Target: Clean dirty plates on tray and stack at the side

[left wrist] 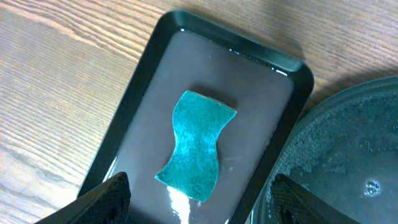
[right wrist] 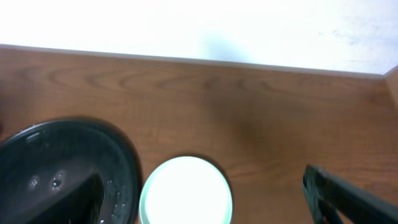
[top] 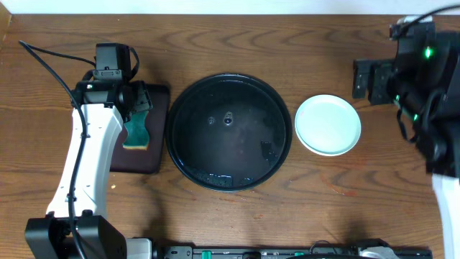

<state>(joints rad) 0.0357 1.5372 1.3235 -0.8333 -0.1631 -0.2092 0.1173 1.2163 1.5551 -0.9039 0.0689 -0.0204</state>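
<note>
You are holding left gripper (left wrist: 199,198) over small brown tray (left wrist: 252,124), fingers spread wide, gripping nothing; teal sponge (left wrist: 196,146) lying flat on it beneath. Your right gripper (right wrist: 208,208) hanging over table (top: 215,36) at far right, fingers also wide apart, holding nothing. Big black tray (top: 215,155) sitting centre, wet, droplets showing. Mint plate (top: 328,124) resting on table just right of black tray, not touching it; cannot tell how many lying under it

The left arm (top: 80,155) has a white shell, black joints and a thin black cable (top: 49,66) alongside. The right arm (top: 424,79) is mostly black, with small green lights (top: 428,52) and a white lower link.
</note>
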